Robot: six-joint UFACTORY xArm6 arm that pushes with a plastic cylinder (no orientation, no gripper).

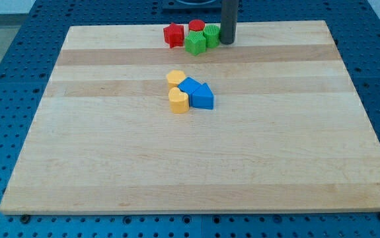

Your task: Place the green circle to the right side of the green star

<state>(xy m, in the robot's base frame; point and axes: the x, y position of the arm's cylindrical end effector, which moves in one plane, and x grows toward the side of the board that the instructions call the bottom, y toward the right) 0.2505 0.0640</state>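
In the camera view, my tip [227, 41], a bare rod with nothing to spread or pinch, stands near the table's [176, 165] top edge, touching the green circle's [211, 34] right side. The circle already sits right of the green star [195, 43], so little remains. Round, it has no long axis.

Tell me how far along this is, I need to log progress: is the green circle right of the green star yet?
Looks nearly done: the green circle already sits at the green star's right, slightly toward the view's top, touching it. In hand: my tip is against the circle's right side. Left: perhaps a small nudge to level it with the star, then backing the tip off.
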